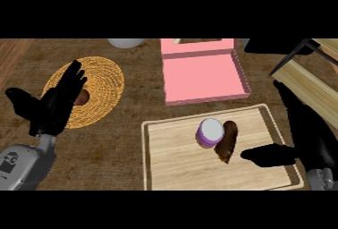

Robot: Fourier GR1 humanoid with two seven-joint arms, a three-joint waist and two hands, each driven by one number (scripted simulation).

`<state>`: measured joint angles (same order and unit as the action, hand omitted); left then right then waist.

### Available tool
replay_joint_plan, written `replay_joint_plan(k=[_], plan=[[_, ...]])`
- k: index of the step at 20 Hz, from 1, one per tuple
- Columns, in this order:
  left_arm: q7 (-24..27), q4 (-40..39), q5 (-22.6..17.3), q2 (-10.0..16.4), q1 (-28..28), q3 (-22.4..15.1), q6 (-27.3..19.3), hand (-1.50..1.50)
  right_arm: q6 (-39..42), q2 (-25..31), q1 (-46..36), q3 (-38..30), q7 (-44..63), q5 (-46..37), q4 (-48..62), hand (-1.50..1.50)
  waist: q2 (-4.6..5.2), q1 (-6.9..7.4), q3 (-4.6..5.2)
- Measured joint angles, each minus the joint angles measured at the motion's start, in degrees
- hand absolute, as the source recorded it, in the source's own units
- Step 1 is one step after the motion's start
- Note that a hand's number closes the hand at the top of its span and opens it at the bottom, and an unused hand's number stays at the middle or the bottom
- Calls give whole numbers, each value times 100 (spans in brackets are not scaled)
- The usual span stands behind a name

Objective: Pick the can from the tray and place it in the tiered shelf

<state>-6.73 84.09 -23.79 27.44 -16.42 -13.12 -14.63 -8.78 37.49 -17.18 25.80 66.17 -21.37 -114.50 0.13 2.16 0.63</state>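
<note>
We see the tray (165, 179) nearest on the desk, the can (210, 133) at its middle with a brown vegetable (228, 142) just beside it. Our right hand (307, 129) is over the tray's right edge, fingers straight, thumb spread, holding nothing. Left of the tray, our left hand (56, 105) is spread open above a mat (102, 80). Beyond the tray lies a pink box (201, 78), with the shelf (310, 87) at the tray's far right.

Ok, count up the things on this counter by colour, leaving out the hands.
Purple: 1, can
Pink: 1, box
Golden: 1, woven mat
Dark brown: 2, long item beside the can, small item on the mat
Pale wood: 2, tray, tiered shelf
White: 1, round object at top edge
Total: 8
</note>
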Motion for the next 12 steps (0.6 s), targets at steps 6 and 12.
replay_joint_plan(k=[6,12], plan=[[-39,-24,-2,-53,-54,12,39,0,479,-580,-891,430,436,-104,703,-150,-6,33,-13],[-31,-98,0,-28,-56,80,91,0,887,-1025,-1263,650,510,-146,1596,-150,-29,-50,-16]])
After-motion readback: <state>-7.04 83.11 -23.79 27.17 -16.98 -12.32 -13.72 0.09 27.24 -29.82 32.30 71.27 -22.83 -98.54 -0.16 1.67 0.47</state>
